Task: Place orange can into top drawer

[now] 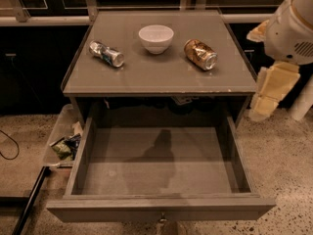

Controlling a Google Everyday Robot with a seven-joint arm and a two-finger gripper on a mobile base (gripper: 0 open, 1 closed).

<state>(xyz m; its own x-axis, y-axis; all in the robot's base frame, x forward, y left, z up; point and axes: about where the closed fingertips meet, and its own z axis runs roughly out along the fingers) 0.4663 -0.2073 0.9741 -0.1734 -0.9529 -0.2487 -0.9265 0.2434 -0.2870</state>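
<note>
The orange can [200,54] lies on its side on the grey cabinet top [161,75], right of a white bowl. The top drawer [156,170] is pulled fully open below the cabinet top, and its flat grey bottom is bare except for a shadow. A small knob shows at its front edge. My gripper [270,93], with cream-coloured fingers, hangs at the far right beside the cabinet's right edge. It is higher than the cabinet top, well right of the orange can and apart from it. It holds nothing that I can see.
A white bowl [156,38] stands at the back middle of the cabinet top. A silver-and-blue can [106,53] lies on its side to its left. A clear plastic bin of wrappers [63,141] sits on the floor left of the drawer. A black cable lies at far left.
</note>
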